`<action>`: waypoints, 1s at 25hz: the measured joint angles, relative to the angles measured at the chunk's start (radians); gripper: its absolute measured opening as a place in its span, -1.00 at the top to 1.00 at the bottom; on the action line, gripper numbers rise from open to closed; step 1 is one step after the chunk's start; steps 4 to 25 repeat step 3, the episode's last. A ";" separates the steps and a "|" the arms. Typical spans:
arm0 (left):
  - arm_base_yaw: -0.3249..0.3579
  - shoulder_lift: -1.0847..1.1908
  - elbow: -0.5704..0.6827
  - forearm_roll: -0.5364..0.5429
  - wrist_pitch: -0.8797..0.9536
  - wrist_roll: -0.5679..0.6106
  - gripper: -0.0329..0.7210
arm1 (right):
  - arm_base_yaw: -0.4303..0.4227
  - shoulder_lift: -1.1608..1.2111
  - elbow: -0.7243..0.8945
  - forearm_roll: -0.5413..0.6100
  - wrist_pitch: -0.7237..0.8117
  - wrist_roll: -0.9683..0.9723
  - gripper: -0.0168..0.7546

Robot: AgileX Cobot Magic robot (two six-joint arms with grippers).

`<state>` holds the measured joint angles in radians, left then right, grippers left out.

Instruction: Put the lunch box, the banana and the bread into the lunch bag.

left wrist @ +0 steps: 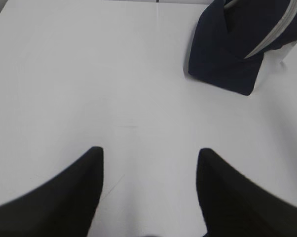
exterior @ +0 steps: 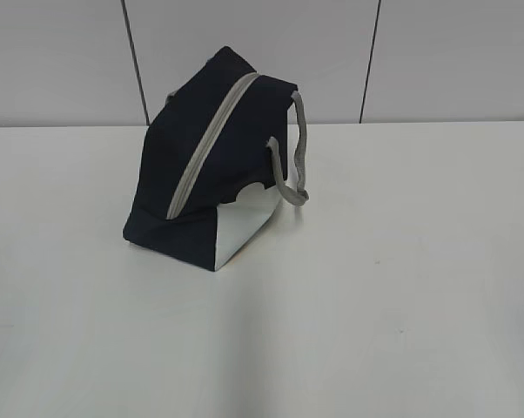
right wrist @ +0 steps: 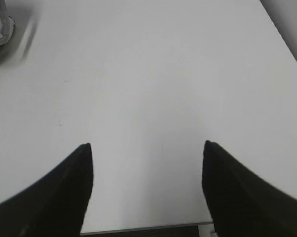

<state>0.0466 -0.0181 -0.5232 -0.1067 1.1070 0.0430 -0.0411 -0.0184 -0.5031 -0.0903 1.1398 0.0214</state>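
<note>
Lunch bag (exterior: 205,174) stands a little left of centre in the exterior view, on a white table (exterior: 401,287), in front of a pale panelled wall (exterior: 436,52). Its body is dark navy, with a grey zipper (exterior: 211,144) running from the top ridge down toward the lower left, drawn closed along all of its visible length. A white side panel (exterior: 240,228) with a scalloped upper edge faces the lower right, and a grey strap handle (exterior: 295,157) loops out from the bag's right side. No arm or gripper appears in this view.

In the left wrist view the lunch bag (left wrist: 227,54) fills the upper right corner, its navy base resting on the table (left wrist: 89,74) and a stretch of the grey zipper (left wrist: 277,29) showing at the frame's right edge. The left gripper (left wrist: 149,155) sits at the bottom of the frame, well apart from the bag; its two dark fingers (left wrist: 74,197) are spread wide with only bare tabletop between them, grasping nothing.

In the right wrist view only a bit of the grey strap handle (right wrist: 4,27) shows, blurred, at the upper left corner. The right gripper (right wrist: 147,147) is at the bottom of the frame over the table (right wrist: 153,74), its dark fingers (right wrist: 237,192) likewise parted and released, with nothing between them. The table's near edge shows along the bottom.
</note>
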 joint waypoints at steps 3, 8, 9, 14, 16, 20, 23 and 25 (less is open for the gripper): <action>0.000 0.000 0.000 0.000 0.000 0.000 -0.21 | 0.000 0.000 0.000 0.000 0.000 0.000 -0.37; 0.000 0.000 0.000 0.000 0.000 0.000 -0.21 | 0.000 0.000 0.000 0.000 0.000 0.000 -0.37; 0.000 0.000 0.000 0.000 0.000 0.000 -0.21 | 0.000 0.000 0.000 0.000 0.000 0.000 -0.37; 0.000 0.000 0.000 0.000 0.000 0.000 -0.21 | 0.000 0.000 0.000 0.000 0.000 0.000 -0.37; 0.000 0.000 0.000 0.000 0.000 0.000 -0.21 | 0.000 0.000 0.000 0.000 0.000 0.000 -0.37; 0.000 0.000 0.000 0.000 0.000 0.000 -0.21 | 0.000 0.000 0.000 0.000 0.000 0.000 -0.37; 0.000 0.000 0.000 0.000 0.000 0.000 -0.21 | 0.000 0.000 0.000 0.000 0.000 0.000 -0.37; 0.000 0.000 0.000 0.000 0.000 0.000 -0.21 | 0.000 0.000 0.000 0.000 0.000 0.000 -0.37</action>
